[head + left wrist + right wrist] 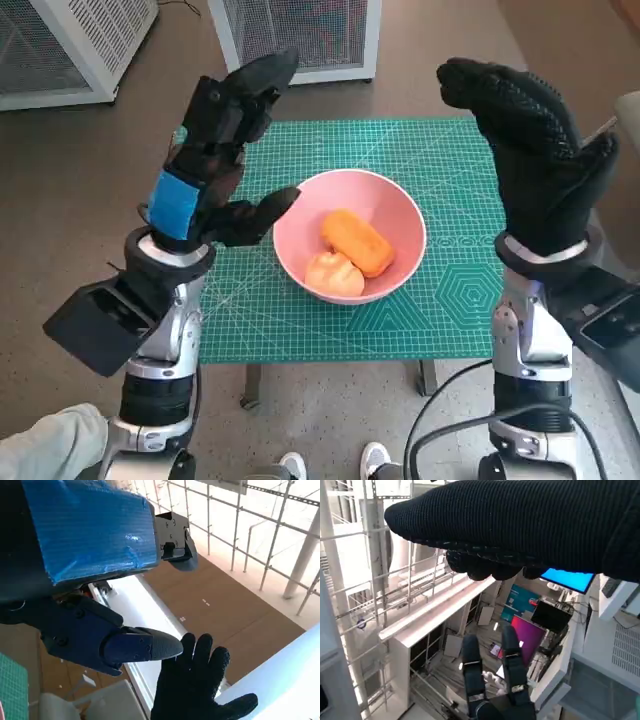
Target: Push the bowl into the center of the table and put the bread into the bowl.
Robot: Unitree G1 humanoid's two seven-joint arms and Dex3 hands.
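Bread (357, 242) already inside bowl (350, 236), near surface (450, 300) center; left hand (215, 150) at 9 o'clock, right hand (535, 150) at 3, both spread, empty. Best kept raised, clear of rim.

Pink bowl (300, 250) on green-matted table (440, 300)
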